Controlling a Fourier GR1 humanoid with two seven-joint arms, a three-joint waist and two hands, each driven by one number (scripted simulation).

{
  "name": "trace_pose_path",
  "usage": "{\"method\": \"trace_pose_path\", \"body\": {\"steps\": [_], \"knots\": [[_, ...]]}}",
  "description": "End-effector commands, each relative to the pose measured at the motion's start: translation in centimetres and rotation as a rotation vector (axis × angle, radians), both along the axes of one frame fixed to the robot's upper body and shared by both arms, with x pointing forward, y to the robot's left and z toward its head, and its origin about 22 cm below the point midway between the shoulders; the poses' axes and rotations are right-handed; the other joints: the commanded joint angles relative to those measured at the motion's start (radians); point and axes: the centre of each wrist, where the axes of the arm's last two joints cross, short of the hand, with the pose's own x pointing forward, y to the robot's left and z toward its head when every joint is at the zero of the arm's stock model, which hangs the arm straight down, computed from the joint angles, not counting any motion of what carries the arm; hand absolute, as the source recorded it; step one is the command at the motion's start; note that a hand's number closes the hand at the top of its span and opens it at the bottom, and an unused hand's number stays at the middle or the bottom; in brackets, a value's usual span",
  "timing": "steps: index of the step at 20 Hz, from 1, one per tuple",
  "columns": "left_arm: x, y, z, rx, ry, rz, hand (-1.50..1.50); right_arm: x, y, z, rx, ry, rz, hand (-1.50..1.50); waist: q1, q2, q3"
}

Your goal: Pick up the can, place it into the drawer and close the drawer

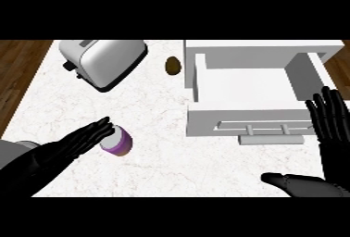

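A purple can point(117, 141) with a pale grey top stands on the marble counter point(164, 152), left of centre. My left hand point(71, 144) comes in from the lower left with straight fingers, its fingertips touching the can's left side. The white drawer point(249, 99) stands pulled out at the right, its inside bare, a handle point(270, 129) on its front. My right hand point(333, 121) is at the right edge beside the drawer's front corner, fingers straight and pointing up, thumb low.
A silver toaster point(103, 58) lies at the back left of the counter. A small brown oval object point(173, 65) sits just left of the drawer's cabinet. Dark wooden floor shows past the counter's left and right edges.
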Motion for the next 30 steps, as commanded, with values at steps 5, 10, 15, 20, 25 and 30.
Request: {"method": "trace_pose_path", "body": {"steps": [5, 10, 15, 20, 25, 30], "knots": [[1.3, 5.1, 0.9, 0.043, 0.051, -0.064, -1.5, -1.3, -0.8, 0.2, 0.013, 0.065, -0.021, -1.5, 0.012, -0.003, 0.001], [2.1, 3.9, -0.8, 0.033, 0.104, -0.037, -1.5, -1.5, -3.1, -1.6, -0.005, 0.052, -0.03, -1.5, 0.009, -0.003, 0.002], [2.4, 5.0, -0.8, 0.05, 0.136, -0.004, -1.5, -0.9, -1.4, -0.6, 0.0, 0.064, -0.032, -1.5, 0.012, -0.003, 0.001], [3.6, 4.7, -0.8, 0.038, 0.112, -0.002, -1.5, -2.7, -3.7, -2.0, 0.003, 0.068, -0.036, -1.5, 0.009, -0.003, 0.001], [4.4, 2.4, -3.0, 0.052, 0.14, 0.009, -1.5, -4.3, -3.5, -1.6, -0.008, 0.038, -0.035, -1.5, 0.007, -0.003, 0.001], [5.5, 3.1, -4.4, 0.057, 0.133, -0.014, -1.5, -2.6, -4.5, -4.3, -0.015, 0.057, -0.054, -1.5, 0.009, -0.003, 0.001]]}}
